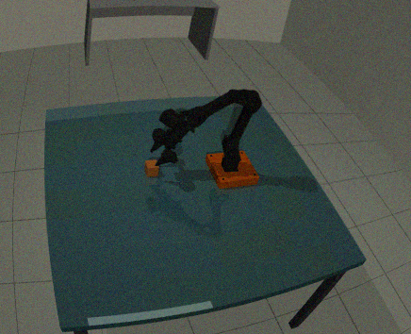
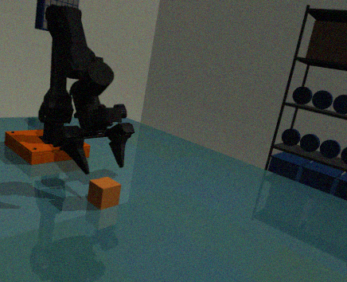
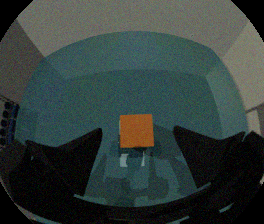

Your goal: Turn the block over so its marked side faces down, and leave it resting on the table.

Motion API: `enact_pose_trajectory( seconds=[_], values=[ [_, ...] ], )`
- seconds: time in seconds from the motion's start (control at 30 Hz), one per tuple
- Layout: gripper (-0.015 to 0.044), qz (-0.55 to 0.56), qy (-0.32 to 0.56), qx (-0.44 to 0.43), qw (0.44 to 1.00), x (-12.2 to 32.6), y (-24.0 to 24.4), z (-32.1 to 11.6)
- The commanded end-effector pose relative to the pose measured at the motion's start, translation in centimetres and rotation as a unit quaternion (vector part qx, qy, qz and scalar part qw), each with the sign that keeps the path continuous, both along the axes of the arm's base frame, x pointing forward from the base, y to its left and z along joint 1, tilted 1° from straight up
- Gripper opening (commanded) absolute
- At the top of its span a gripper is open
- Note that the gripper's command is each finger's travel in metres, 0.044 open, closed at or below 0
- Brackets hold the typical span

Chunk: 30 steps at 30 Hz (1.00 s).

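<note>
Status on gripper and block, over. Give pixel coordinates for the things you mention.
Gripper [image 1: 154, 158] [image 2: 105, 170] [image 3: 139, 131] open, raised above table [image 1: 124, 264] [image 2: 208, 223] [image 3: 88, 95]. Block [image 1: 152, 169] [image 2: 104, 193] [image 3: 136, 131] flat on table, unheld. No obstruction seen near block.

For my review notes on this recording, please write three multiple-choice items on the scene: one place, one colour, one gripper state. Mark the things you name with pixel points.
1. Where is the block?
A) On the arm's base
B) On the table
C) On the shelf rack

2. What colour is the arm's base plate?
A) Orange
B) White
C) Green

3. How is the gripper?
A) Shut on the block
B) Shut, empty
C) Open, empty

1: B. The block [image 1: 152, 169] [image 2: 104, 193] [image 3: 136, 131] sits flat on the table [image 1: 124, 264] [image 2: 192, 223] [image 3: 83, 92].
2: A. The base plate [image 1: 239, 180] [image 2: 45, 156] shows orange.
3: C. The gripper [image 1: 155, 158] [image 2: 105, 170] [image 3: 139, 131] has its fingers wide apart, clear of the block.
</note>
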<state>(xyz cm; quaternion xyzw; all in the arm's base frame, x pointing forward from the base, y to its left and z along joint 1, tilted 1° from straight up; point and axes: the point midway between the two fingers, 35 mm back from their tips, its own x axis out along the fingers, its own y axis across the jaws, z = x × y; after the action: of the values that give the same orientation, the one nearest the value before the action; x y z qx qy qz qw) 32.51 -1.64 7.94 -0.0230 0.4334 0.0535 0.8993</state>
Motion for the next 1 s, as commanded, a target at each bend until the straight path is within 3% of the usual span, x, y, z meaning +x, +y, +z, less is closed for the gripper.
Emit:
enact_pose_trajectory(
  seconds=[0.0, 0.23, 0.73, 0.97],
  values=[
    [0.044, 0.006, 0.035, -0.013, 0.999, -1.4, 0.0, 2.0],
    [0.044, 0.005, 0.046, -0.013, 0.999, -1.2, 0.0, 2.1],
    [0.044, 0.003, 0.293, -0.042, 0.955, 2.0, 0.5, 4.6],
    [0.044, 0.004, 0.303, -0.044, 0.952, 2.1, 0.5, 4.7]
  ],
)
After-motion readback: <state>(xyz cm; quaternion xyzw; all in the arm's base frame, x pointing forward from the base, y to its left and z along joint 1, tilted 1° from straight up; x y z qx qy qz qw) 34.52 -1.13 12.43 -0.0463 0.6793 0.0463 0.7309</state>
